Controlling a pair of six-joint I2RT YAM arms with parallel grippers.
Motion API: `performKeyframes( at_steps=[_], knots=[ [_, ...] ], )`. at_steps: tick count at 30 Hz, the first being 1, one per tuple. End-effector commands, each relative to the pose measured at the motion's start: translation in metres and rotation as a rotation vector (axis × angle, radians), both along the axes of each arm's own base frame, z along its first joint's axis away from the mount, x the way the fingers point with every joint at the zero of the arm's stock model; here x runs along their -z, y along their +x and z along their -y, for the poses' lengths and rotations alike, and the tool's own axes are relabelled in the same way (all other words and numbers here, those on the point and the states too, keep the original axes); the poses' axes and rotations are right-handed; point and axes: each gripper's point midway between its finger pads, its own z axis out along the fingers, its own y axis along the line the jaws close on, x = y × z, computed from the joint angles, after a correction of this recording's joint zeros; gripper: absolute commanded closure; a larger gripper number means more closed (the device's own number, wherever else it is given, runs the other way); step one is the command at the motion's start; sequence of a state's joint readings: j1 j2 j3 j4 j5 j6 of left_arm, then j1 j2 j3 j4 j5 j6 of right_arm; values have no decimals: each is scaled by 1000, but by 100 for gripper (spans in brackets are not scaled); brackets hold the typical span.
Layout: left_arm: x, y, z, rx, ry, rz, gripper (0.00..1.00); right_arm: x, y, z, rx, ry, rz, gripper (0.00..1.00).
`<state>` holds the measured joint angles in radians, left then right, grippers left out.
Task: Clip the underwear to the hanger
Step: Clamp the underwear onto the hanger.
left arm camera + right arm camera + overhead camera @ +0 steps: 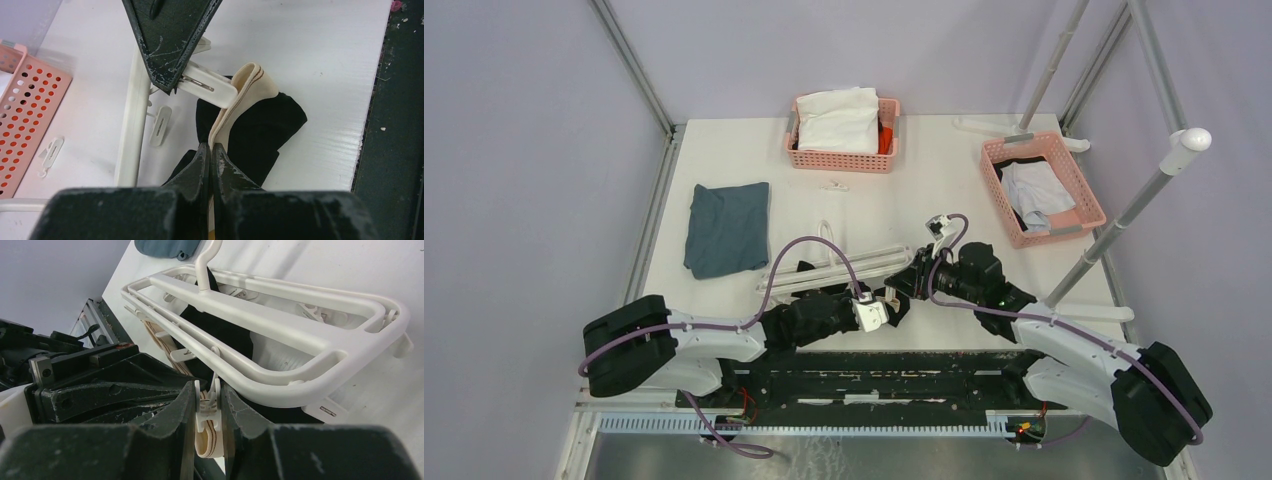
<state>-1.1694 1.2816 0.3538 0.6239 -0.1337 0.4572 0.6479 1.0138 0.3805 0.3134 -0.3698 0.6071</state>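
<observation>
blue-grey cloth: folded, left | white garment: in rear pink basket | second pink basket: right

Hanger lies mid table, underwear partly under its 6 o'clock rail. Cloth at its 10 o'clock. A basket holding a garment at 12, second basket at 2. At 5, left gripper pinches underwear, right gripper a clip.

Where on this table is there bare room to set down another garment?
Bare table lies between the far pink basket and the right pink basket, and in the far left corner behind the blue-grey cloth. The near centre is crowded: left gripper and right gripper meet over the hanger and underwear.
</observation>
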Motion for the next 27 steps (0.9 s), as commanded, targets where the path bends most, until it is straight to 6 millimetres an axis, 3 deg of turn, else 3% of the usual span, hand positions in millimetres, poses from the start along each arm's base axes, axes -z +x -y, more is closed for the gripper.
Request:
performKeyframes(
  at_steps=[1, 16, 27],
  knots=[
    [-27, 3, 7, -18, -104, 27, 97, -22, -2, -5, -32, 52, 76, 88],
    [-25, 12, 13, -41, -68, 69, 97, -30, -5, -4, -38, 73, 96, 86],
    [-19, 7, 17, -27, -54, 62, 97, -22, -1, -1, -6, 60, 89, 88]
  ],
)
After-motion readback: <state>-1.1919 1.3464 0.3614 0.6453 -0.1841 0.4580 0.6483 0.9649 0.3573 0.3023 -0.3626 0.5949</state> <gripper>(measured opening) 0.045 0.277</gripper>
